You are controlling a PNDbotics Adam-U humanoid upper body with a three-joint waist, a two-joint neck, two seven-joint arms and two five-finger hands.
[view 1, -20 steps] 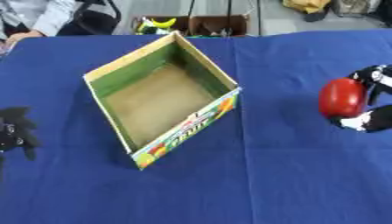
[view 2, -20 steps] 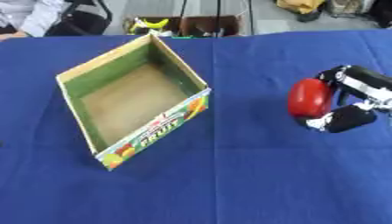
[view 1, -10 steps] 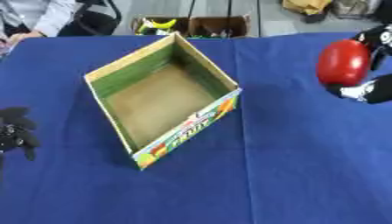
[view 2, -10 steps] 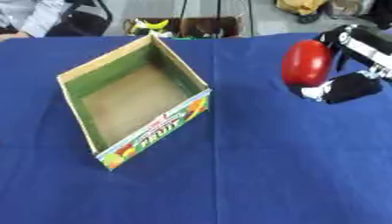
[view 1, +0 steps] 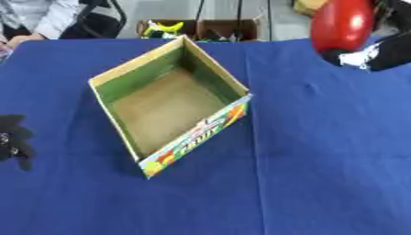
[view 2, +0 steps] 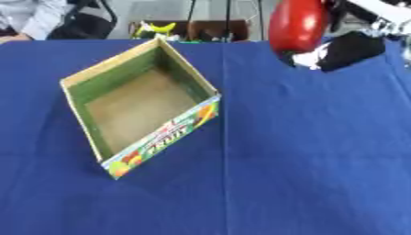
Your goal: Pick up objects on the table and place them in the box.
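A shiny red rounded object (view 2: pixel 297 25) hangs high above the blue table at the upper right, with my right hand (view 2: pixel 347 46) shut on it. It is to the right of the open cardboard box (view 1: pixel 215 131), whose inside is green with a bare brown floor and holds nothing. The box's front wall carries a colourful fruit print. My left hand (view 1: pixel 14 140) shows only as a dark shape at the left edge, resting on the cloth.
A blue cloth (view 1: pixel 321 160) covers the whole table. Beyond its far edge stand dark crates (view 1: pixel 229 28) with a yellow-green item (view 1: pixel 160 30). A person's sleeve (view 1: pixel 48 18) rests at the far left corner.
My right hand has lifted the red object up and a little leftward, from beside the box's right side to high over the table's far right.
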